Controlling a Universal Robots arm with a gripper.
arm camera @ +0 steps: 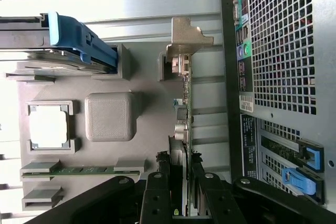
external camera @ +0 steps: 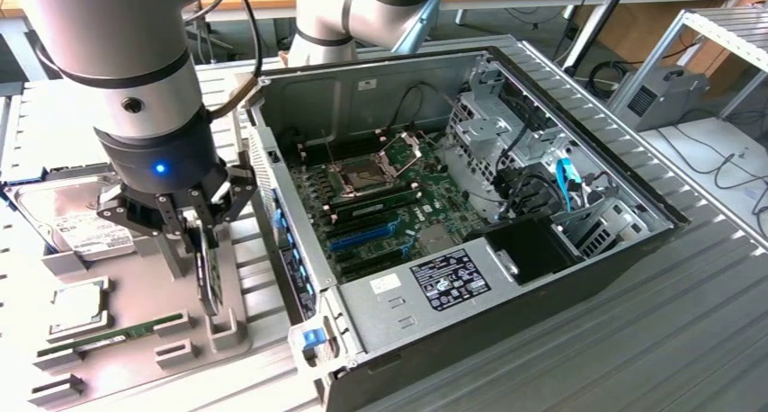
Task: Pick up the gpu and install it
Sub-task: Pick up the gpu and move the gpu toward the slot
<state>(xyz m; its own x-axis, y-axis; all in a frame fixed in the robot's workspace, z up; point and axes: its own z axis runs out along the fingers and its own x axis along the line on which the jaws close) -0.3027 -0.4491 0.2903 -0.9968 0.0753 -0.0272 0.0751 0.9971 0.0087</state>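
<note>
Green gpu [arm camera: 187, 124], silver bracket [arm camera: 186, 38]; grey holder tray [arm camera: 110, 116]; blue drive latch [arm camera: 79, 38]; black gripper [arm camera: 179, 165]; grey square-perforated case panel [arm camera: 281, 40]

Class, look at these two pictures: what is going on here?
A robot arm's gripper is shut on the gpu, which hangs on edge above its slot on the gray holder tray. The card has been lifted out. The open computer case sits beside the tray, on the exterior view's right, motherboard exposed.

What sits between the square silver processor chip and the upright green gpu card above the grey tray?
A raised grey square block, shown in the wrist view.
</note>
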